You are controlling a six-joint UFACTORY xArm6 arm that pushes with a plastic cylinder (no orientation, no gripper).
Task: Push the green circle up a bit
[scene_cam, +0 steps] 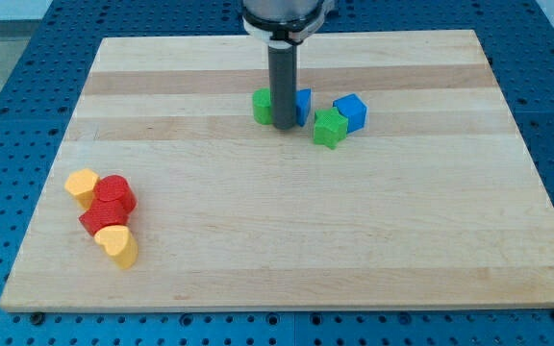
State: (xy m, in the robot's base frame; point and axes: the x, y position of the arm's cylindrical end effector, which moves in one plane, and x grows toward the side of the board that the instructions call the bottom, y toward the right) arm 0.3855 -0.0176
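Note:
The green circle (262,106) sits on the wooden board (287,240) near the top centre, partly hidden by my rod. My tip (284,126) rests on the board just right of the green circle, touching or nearly touching it, and in front of a blue block (303,104) whose shape is partly hidden. A green star-like block (330,128) lies to the right of my tip, with a blue cube (352,111) touching its upper right.
At the view's lower left is a cluster: a yellow block (82,184), a red block (115,193), another red block (97,219) and a yellow heart (117,244). The board's edges border a blue perforated table (8,58).

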